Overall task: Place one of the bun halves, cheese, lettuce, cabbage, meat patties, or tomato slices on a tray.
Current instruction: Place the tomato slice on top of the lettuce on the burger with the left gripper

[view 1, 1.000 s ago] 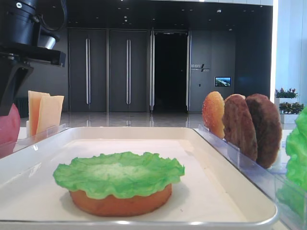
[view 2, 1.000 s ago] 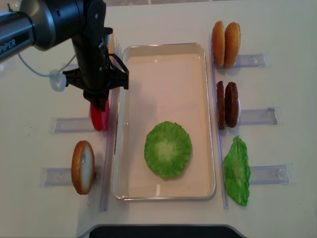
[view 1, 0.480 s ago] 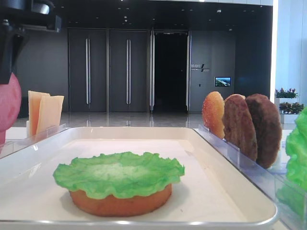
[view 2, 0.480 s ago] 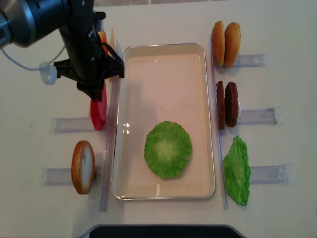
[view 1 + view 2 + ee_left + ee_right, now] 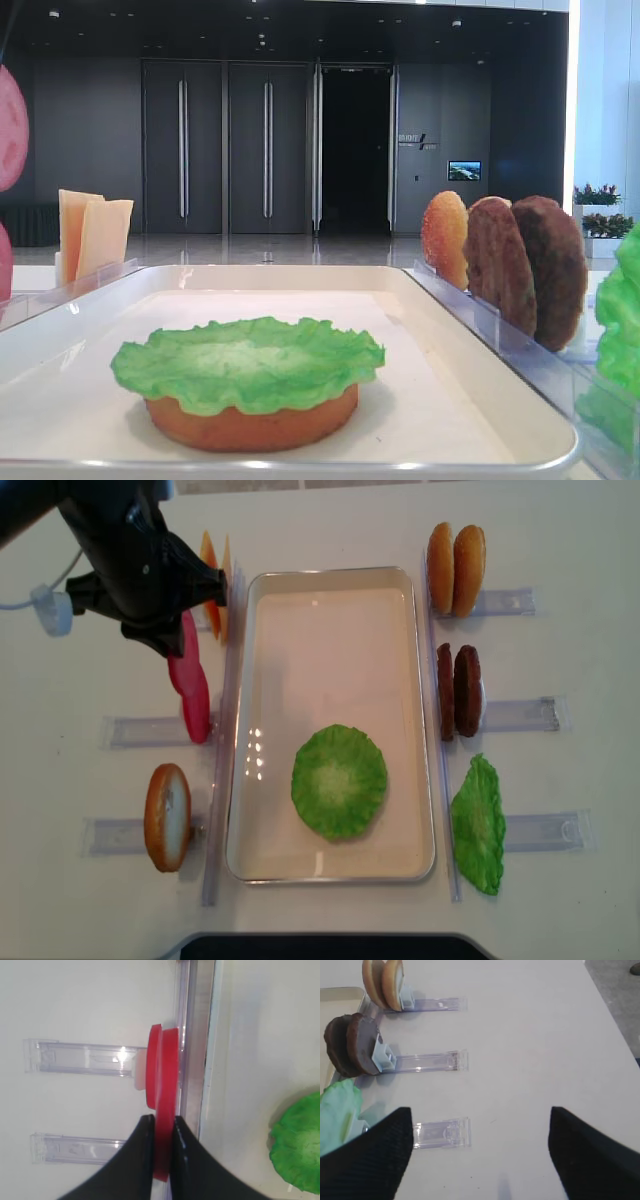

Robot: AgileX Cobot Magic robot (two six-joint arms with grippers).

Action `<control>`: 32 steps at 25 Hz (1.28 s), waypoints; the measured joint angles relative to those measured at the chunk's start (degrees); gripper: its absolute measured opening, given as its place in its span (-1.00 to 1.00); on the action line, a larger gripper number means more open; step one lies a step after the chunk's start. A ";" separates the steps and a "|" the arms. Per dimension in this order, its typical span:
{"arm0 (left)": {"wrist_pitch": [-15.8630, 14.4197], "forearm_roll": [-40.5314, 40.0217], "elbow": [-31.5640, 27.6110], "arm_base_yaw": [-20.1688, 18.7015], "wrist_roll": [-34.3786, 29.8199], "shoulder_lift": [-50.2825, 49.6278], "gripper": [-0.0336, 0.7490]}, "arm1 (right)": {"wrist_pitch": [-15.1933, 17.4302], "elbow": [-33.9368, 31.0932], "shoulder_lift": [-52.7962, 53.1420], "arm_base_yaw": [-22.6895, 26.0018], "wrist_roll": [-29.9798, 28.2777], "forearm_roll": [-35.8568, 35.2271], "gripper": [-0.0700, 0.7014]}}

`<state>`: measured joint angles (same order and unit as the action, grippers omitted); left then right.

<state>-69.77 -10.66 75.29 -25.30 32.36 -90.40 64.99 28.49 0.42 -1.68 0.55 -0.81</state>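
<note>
Red flat tomato slice (image 5: 161, 1125), edge-on and clenched in left pincer (image 5: 159, 1152); cream-white rectangular tray (image 5: 330, 610) lies right of it (lettuce-topped bun there); left arm nearer.

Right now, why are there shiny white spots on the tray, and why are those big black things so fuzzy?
Overhead view: the spots on the tray are glare from lights above, on its glossy floor near the left rim. Low front view: the tray's front rim shows a bright streak too. Right wrist view: the black shapes are the right pincer, too close to the lens to be sharp, while the patties look clearer.
</note>
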 joint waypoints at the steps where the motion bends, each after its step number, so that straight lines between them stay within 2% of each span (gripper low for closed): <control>1: 0.03 -0.13 0.00 0.00 0.00 0.42 -0.79 | 0.00 0.00 0.00 0.00 0.00 0.00 0.62; 10: -0.08 1.27 0.00 0.00 0.51 2.77 -0.79 | 0.00 0.00 0.00 0.00 0.00 0.03 0.62; 18: -0.49 3.41 -0.20 0.00 1.09 9.27 -0.80 | 0.00 0.00 0.00 0.00 0.00 0.16 0.62; 26: -0.90 3.42 -10.77 0.00 1.09 17.52 -0.80 | 0.00 0.00 0.00 0.00 0.00 0.22 0.62; 32: -0.97 3.38 -15.48 0.00 1.59 23.42 -0.80 | 0.00 0.00 0.00 0.00 0.00 0.26 0.62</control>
<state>-70.74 -7.28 59.81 -25.30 33.95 -66.98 64.99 28.49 0.42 -1.68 0.55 -0.55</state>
